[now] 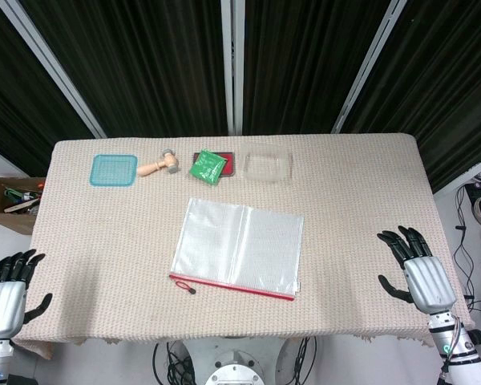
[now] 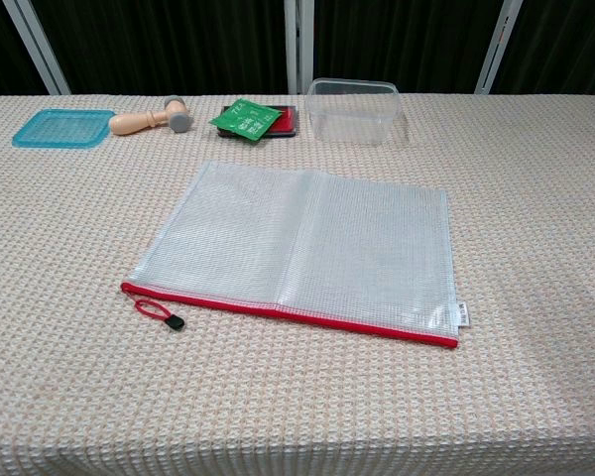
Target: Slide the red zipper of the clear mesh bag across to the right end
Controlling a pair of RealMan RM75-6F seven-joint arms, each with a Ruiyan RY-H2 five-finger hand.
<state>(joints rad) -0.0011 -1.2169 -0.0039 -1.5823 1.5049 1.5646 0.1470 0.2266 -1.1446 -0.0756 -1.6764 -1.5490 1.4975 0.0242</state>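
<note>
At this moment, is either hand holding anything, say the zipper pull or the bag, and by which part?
Nothing is held. The left hand and right hand lie open at the table's edges, apart from the mesh bag; its zipper pull lies untouched on the cloth.

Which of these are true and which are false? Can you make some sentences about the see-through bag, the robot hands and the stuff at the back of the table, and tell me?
1. The zipper pull sits at the left end of the clear mesh bag. True.
2. The left hand grips the bag. False: it holds nothing, off at the table's edge.
3. The right hand is open, away from the bag. True.
4. The blue lid covers the clear container. False: it lies apart, at the far left.
5. A green packet lies behind the bag. True.
</note>
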